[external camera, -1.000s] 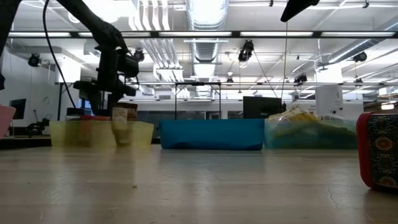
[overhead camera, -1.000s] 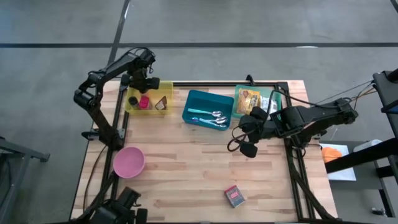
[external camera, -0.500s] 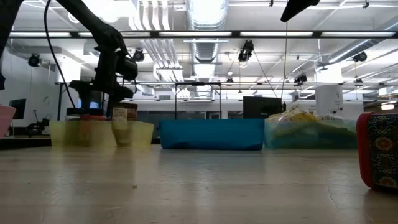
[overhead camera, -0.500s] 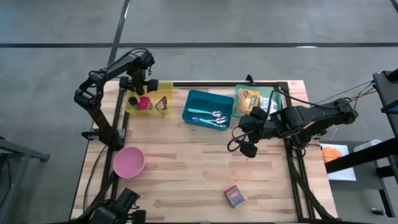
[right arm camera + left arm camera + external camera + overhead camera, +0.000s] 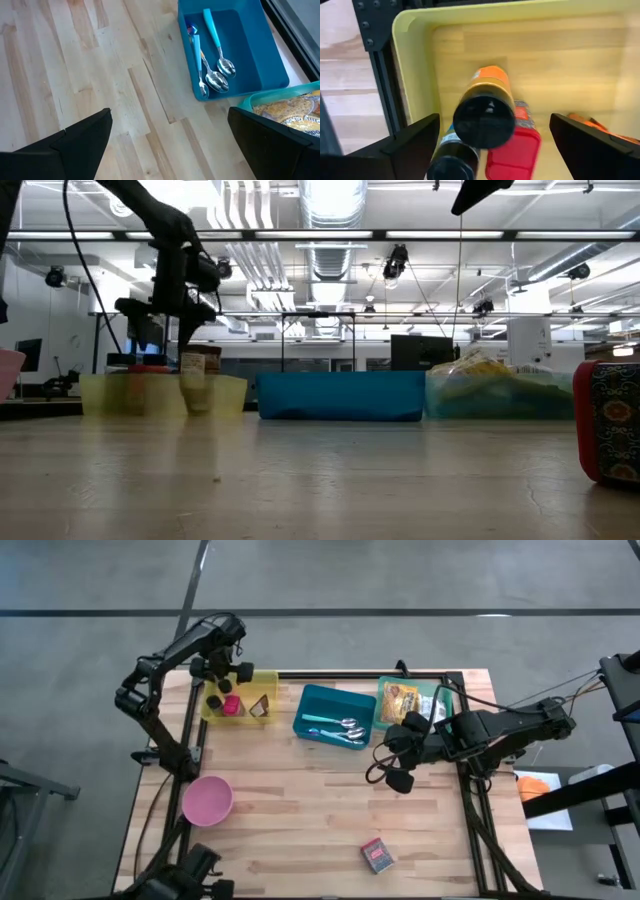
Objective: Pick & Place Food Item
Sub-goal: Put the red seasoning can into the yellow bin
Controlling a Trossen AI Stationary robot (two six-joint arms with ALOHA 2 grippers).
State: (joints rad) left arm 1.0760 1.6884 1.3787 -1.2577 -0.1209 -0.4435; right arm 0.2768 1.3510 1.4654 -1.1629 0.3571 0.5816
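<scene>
In the yellow bin (image 5: 415,65) at the tabletop's far left corner, the orange bottle (image 5: 485,107) stands upright below the left end effector (image 5: 492,145), fingers wide, empty. Rigid, probably slick: grip its body under the cap.

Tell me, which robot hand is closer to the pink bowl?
Left. The left gripper hangs over the yellow bin, up the table's left side from the pink bowl. The right gripper waits mid-table, farther away.

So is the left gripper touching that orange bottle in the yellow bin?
Apart. In the left wrist view the left gripper stands open, its fingers wide of the orange bottle in the yellow bin.
</scene>
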